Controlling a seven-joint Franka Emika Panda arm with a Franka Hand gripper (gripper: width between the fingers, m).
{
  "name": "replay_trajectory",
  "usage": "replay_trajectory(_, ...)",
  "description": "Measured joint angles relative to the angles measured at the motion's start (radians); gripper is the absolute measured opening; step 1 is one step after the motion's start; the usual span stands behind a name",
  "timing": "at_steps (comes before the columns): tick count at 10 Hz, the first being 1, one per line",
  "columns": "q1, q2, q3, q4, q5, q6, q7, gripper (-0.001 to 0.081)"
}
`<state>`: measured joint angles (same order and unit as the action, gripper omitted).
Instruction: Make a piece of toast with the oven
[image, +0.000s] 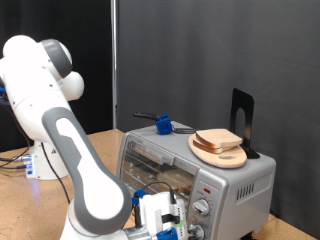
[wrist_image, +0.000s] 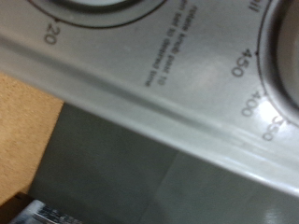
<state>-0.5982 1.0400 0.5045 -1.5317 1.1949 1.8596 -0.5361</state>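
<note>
Toast (image: 218, 141): two slices lie stacked flat on a round wooden plate (image: 222, 155) on top of the oven (image: 200, 175).
Oven: silver box on a wooden table (image: 20, 185), long side running from the exterior view's left to its right, glass door (image: 158, 168) and knobs (image: 203, 208) facing the camera.
Room: black curtains (image: 200, 50) behind; a black stand (image: 243, 120) and a blue object (image: 161, 123) also on the oven top.
Arm (image: 70, 140): white, bent down in front of the oven.
Gripper (image: 172, 225): low by the knobs; whether its fingers are apart or together cannot be told.
Wrist view: dial numbers (wrist_image: 245, 86) on the oven's panel, very close.
</note>
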Motion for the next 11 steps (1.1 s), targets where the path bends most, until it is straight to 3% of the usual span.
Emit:
replay_trajectory(6,-0.008,0.096,0.009,0.091,0.001,-0.131,-0.171,0.0094)
replay_trajectory(11,-0.009,0.1,0.009,0.091,0.013,-0.132,-0.169,0.0095)
